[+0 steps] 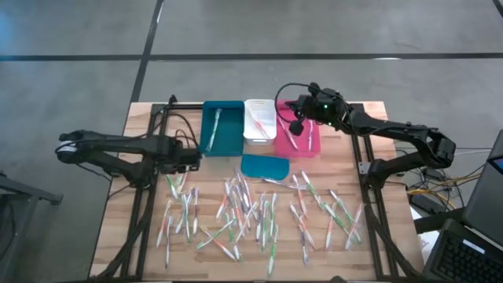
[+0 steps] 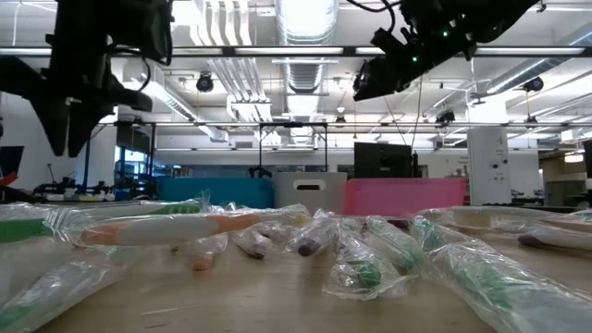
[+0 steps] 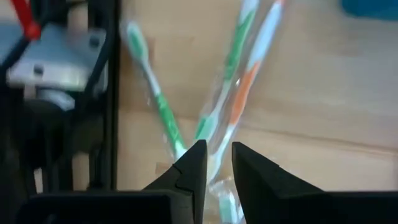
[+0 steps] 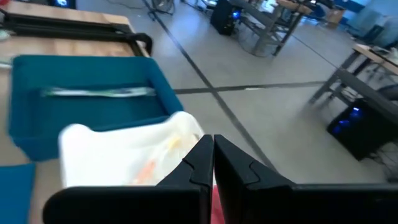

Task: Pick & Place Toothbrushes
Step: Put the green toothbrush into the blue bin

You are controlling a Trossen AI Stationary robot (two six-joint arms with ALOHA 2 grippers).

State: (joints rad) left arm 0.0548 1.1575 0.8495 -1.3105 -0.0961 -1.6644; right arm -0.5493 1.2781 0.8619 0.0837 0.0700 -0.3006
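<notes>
Many thin toothbrushes (image 1: 251, 216) in clear wrappers lie scattered over the near half of the wooden table (image 1: 369, 118). My left gripper (image 1: 189, 163) points straight down above the pile's left end. Its fingers (image 3: 219, 155) stand narrowly open over a green toothbrush (image 3: 152, 87) and an orange one (image 3: 245, 87) lying on the wood. It hangs well above the table (image 2: 79, 134). My right gripper (image 1: 295, 126) is shut with nothing in it (image 4: 213, 155). It hovers over the pink bin (image 1: 302, 145).
A teal bin (image 1: 222, 126) at the far edge holds one toothbrush (image 4: 99, 92). The white bin (image 4: 124, 155) beside it holds one. A flat teal lid (image 1: 264, 166) lies just in front of the bins. Black frame rails (image 3: 115, 124) run along the table's left and right sides.
</notes>
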